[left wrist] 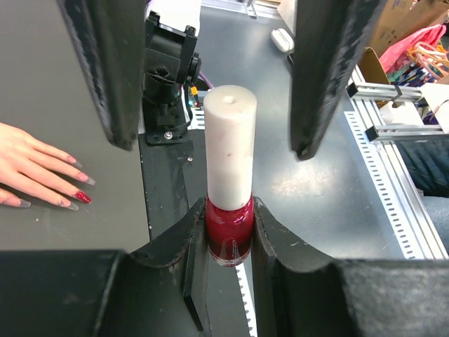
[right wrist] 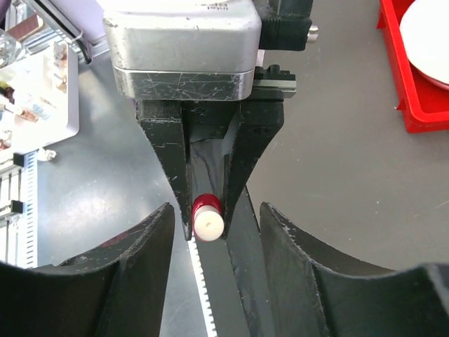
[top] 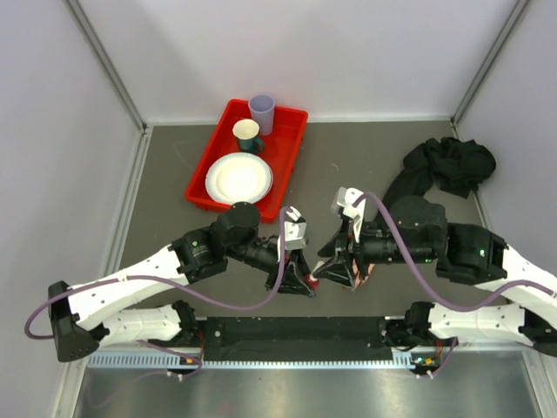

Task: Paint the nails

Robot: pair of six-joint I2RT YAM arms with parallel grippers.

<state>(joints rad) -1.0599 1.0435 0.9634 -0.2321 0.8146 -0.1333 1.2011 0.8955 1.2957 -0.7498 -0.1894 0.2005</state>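
My left gripper [left wrist: 228, 210] is shut on the red glass body of a polish bottle [left wrist: 229, 237] with a tall white cap [left wrist: 229, 140], held near the table's front edge. My right gripper [right wrist: 217, 210] is open, its fingers [left wrist: 116, 77] on either side of the cap without touching it. From the right wrist the cap [right wrist: 208, 223] shows end-on between the left gripper's jaws. The mannequin hand [left wrist: 28, 168] lies flat at the right. One of its nails [left wrist: 82, 197] is red, the others pale pink. From above, both grippers meet [top: 312, 274] and the hand is mostly hidden under the right arm.
A red tray [top: 291, 161] at the back holds a white plate [top: 238, 178], a green cup [top: 247, 135] and a lavender cup [top: 262, 111]. A black cloth [top: 444, 165] lies at the back right. A black rail [top: 287, 331] runs along the near edge.
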